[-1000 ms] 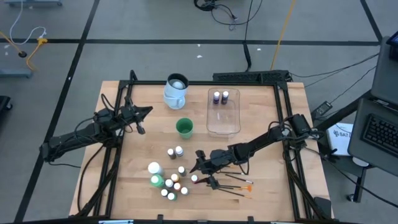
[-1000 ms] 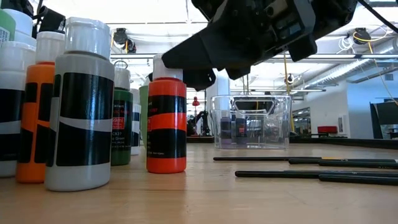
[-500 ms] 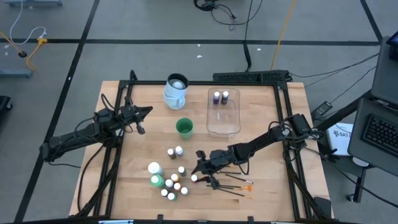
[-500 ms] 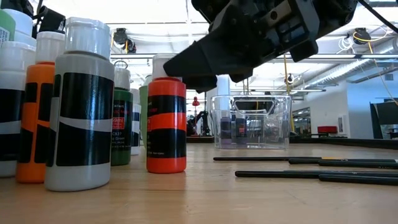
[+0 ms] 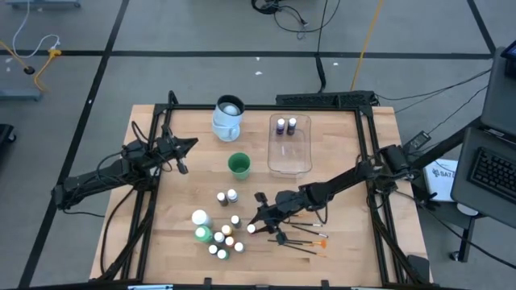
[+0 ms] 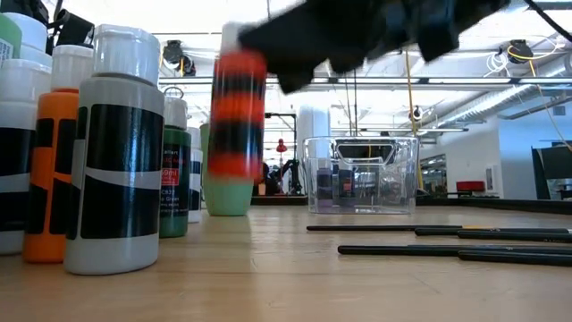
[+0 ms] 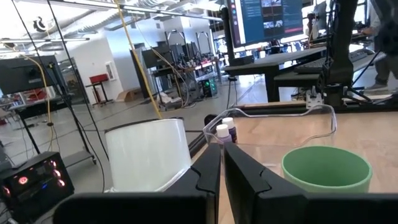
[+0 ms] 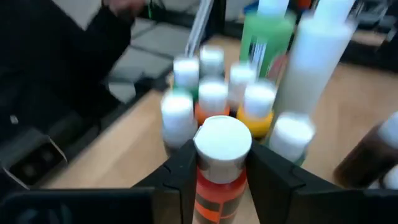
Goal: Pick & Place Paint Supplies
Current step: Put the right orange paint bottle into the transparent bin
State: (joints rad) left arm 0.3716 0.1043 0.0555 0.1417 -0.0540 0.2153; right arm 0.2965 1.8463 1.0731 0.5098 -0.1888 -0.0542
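My right gripper (image 8: 222, 171) is shut on a small red-orange paint bottle (image 6: 236, 116) with a white cap (image 8: 222, 142), held above the near middle of the table (image 5: 252, 229). Beyond it stands a cluster of small white-capped bottles (image 5: 219, 236) with two larger white and green bottles (image 5: 200, 225). Thin dark brushes (image 5: 302, 238) lie flat to the right of the gripper. My left gripper (image 5: 190, 145) waits shut at the table's far left, touching nothing. My right gripper pinches the bottle between its two fingers (image 8: 181, 167), on opposite sides of the upper body just under the white cap (image 8: 214, 177). The fingers come nearly level, slanting a little down, from the table's right side. The bottle hangs upright, lifted clear of the table.
A clear tub (image 5: 289, 149) holding two purple bottles (image 5: 285, 125) stands at the far middle. A green cup (image 5: 239, 165) and a pale-blue jug (image 5: 228, 117) stand left of it. Two more small bottles (image 5: 226, 196) stand between cup and cluster.
My right gripper has shut on the red-orange bottle's top and risen. The bottle, which stood on the table a second ago, is now lifted clear and still upright.
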